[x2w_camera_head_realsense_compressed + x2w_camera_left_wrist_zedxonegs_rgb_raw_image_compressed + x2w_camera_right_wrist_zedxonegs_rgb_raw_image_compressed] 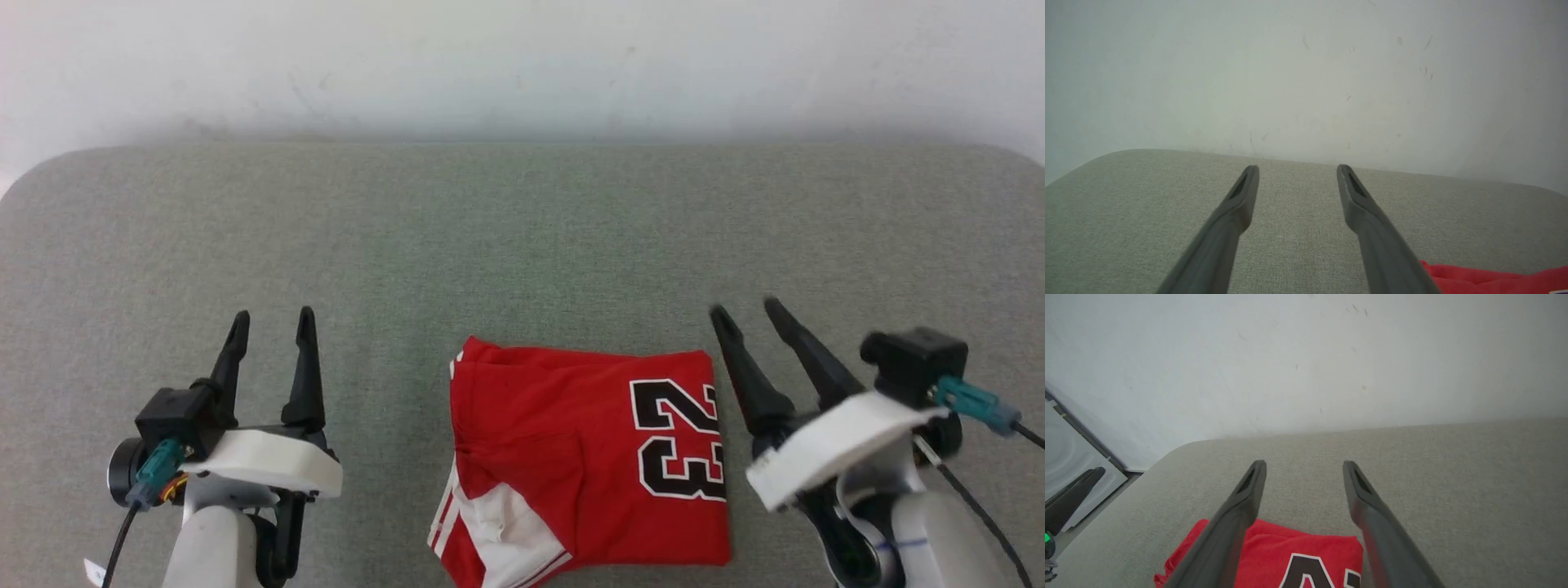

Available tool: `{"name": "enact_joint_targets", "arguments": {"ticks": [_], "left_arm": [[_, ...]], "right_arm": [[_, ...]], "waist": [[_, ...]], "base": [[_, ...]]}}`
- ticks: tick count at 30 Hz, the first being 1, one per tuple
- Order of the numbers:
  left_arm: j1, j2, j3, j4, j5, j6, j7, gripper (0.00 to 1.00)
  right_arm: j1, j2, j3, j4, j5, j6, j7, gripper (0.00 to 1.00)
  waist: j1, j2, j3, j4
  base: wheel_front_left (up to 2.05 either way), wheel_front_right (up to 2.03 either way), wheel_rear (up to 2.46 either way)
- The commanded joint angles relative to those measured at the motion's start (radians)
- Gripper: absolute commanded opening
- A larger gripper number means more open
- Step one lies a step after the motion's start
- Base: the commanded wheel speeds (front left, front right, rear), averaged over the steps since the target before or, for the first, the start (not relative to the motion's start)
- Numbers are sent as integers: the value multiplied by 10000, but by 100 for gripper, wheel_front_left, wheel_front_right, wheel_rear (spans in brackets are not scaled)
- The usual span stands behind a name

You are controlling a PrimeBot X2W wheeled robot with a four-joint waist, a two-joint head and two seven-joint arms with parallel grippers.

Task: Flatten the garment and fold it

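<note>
The red garment (584, 465) lies folded into a compact rectangle at the near middle of the grey table (522, 237), its black "23" print facing up on the right part and a white striped sleeve showing at its lower left. My left gripper (270, 320) stands open to the left of it, well apart, nothing between its fingers. My right gripper (747, 310) is open just right of the garment's right edge, held above the table. A red corner of the garment (1490, 279) shows in the left wrist view; the right wrist view shows the garment (1306, 555) below my open fingers (1249, 490).
A pale wall (522, 65) rises behind the table's far edge. The table's rounded corners sit at far left and far right. In the right wrist view my other arm's dark finger (1069, 498) shows at the left edge, beyond the table.
</note>
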Motion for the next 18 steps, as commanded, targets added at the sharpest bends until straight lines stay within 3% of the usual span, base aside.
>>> {"name": "enact_joint_targets", "arguments": {"ticks": [1,8,18], "left_arm": [[104,8,39,-54,94,-64,-47,100],[50,6,-6,-43,135,-91,-47,100],[-14,1,-63,-31,157,-118,-47,100]], "right_arm": [[274,8,-158,-22,23,-9,151,100],[1132,8,-607,610,392,-9,1434,100],[690,8,-248,2365,1142,-9,2850,100]], "waist": [[1,0,-41,-114],[1,0,37,-206],[1,0,240,-112]], "base": [[0,0,0],[0,0,0],[0,0,0]]}}
